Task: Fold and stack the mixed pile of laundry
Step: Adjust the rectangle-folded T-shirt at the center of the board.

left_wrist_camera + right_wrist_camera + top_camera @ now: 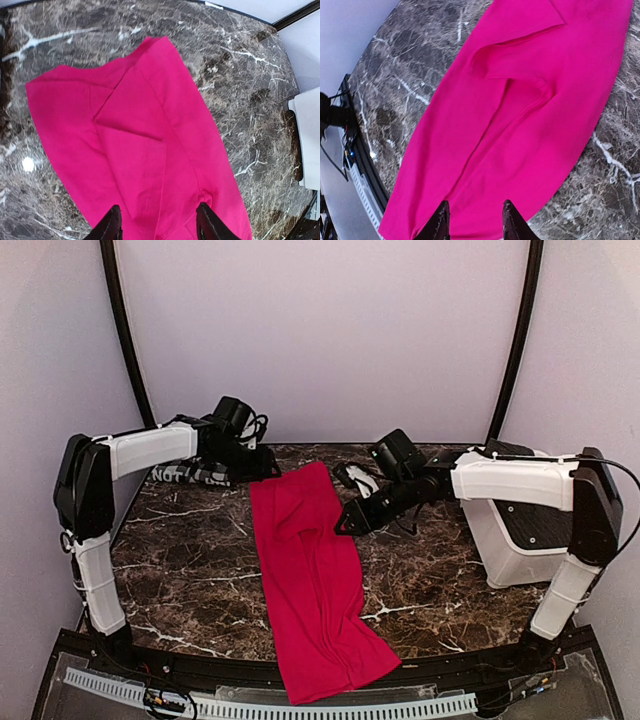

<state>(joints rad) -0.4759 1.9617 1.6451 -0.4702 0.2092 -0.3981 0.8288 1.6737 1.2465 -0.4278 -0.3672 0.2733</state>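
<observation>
Both jaws part-open, empty, over red garment [315, 580] (white bin [503, 552] beside right arm [510, 480]).

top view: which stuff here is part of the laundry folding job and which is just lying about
Part of the job:
- red garment, laid out lengthwise down the middle of the table
- black-and-white checked garment with white lettering, at the back left

Just lying about:
- white plastic bin, at the right
- marble table, only the work surface

Red garment [315, 580] lies long across the marble table [190, 560], overhanging near edge, checked garment [195, 476] back-left under left arm [150, 450], white bin [520, 540] at right.
</observation>
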